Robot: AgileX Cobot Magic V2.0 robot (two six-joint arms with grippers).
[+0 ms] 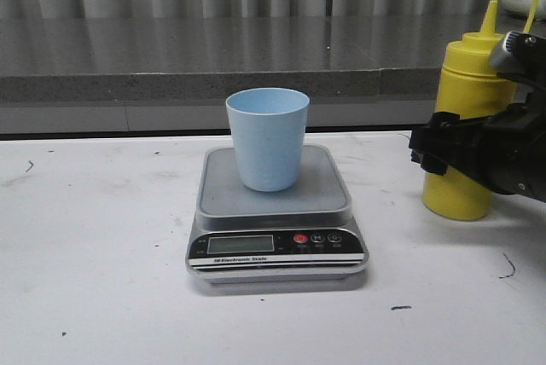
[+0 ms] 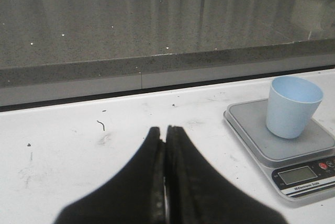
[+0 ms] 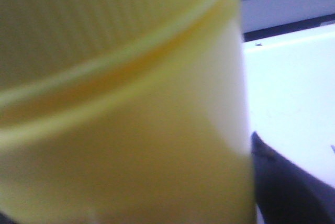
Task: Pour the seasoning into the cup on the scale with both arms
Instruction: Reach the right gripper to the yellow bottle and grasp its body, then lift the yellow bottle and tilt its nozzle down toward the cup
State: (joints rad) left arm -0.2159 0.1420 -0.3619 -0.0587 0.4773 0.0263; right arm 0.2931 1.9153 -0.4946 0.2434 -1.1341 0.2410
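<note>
Small pale blue plastic tumbler cup [image 1: 268, 138] stands upright, centred on the flat silver-grey digital scale [image 1: 275, 220] mid white worktop [image 1: 94, 237], ready to be filled; tall yellow squeeze bottle of seasoning [image 1: 470, 118] stands upright at right, well apart from the scale; right end effector [image 1: 444, 150] wraps its body, firm contact cannot be told; left end effector [image 2: 165, 145] hangs closed and empty, high above the worktop and well back from the scale, probably waiting.

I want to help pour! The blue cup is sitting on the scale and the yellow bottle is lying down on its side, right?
Not quite. The front view shows the yellow bottle standing upright on the table, not lying down. The blue cup does sit on the scale.
</note>
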